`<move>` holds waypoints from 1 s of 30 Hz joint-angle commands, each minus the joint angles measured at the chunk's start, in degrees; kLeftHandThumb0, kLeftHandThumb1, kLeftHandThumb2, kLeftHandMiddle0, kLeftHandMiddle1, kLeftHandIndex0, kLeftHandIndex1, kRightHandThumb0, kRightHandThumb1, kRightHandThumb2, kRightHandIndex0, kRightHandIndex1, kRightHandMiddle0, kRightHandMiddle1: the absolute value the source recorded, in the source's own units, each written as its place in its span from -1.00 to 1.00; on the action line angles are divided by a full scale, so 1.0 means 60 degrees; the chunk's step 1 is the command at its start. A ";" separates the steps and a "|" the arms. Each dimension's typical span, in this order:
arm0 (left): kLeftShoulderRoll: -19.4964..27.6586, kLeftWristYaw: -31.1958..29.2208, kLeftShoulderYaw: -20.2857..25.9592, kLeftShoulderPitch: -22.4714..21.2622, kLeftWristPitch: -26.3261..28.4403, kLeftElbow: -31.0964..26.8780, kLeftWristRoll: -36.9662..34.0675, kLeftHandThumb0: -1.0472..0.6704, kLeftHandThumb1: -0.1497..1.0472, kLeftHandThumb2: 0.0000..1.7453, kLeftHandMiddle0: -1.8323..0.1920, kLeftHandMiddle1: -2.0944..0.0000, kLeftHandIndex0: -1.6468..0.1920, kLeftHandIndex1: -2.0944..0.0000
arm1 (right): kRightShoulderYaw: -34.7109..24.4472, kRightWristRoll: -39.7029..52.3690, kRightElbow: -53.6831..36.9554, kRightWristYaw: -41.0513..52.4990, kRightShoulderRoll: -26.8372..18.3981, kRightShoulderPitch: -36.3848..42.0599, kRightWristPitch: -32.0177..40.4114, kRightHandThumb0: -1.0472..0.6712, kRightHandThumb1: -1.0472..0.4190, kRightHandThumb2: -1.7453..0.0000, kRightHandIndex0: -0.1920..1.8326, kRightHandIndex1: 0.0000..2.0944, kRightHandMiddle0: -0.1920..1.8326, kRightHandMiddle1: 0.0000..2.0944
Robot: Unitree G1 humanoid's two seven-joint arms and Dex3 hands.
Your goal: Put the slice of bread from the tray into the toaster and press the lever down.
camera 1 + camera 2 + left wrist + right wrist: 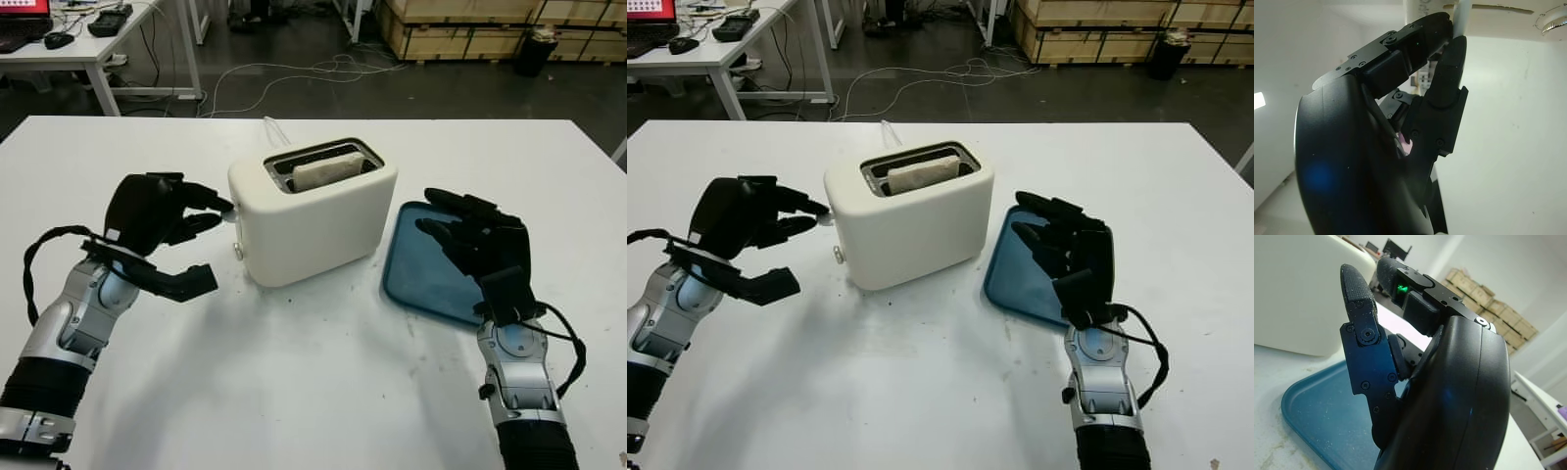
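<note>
Left eye view: the bread slice (326, 172) already sits in the toaster (312, 211) slot, mid-desk; you have only the lever left.
Your left hand (162, 217), fingers curled and holding nothing, touches the lever (228, 207); press straight down without shoving the toaster. Your right hand (477, 245) is open over the blue tray (416, 274).

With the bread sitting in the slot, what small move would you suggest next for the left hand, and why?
Probably press straight down. The slice of bread already stands in the cream toaster, and the left hand has its fingers at the white lever on the toaster's end. The right hand is open over the blue tray.
</note>
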 commanded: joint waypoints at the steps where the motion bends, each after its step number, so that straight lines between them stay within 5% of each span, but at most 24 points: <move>1: -0.0149 -0.0066 -0.0249 -0.0095 -0.0179 0.0113 0.0001 -0.18 0.62 -1.00 -0.04 -0.67 -0.59 0.90 | -0.0010 0.0014 -0.0055 -0.0037 0.0046 0.0026 0.0107 -0.43 -0.83 0.94 0.38 -1.00 0.18 -1.00; 30: 0.0136 -0.0007 -0.0672 -0.0517 -0.0828 0.0730 0.0284 -0.09 0.61 -1.00 -0.03 -0.67 -0.56 0.83 | -0.0110 0.0255 0.0052 0.0016 0.0055 -0.0010 -0.0097 -0.41 -0.83 0.94 0.35 -1.00 0.18 -1.00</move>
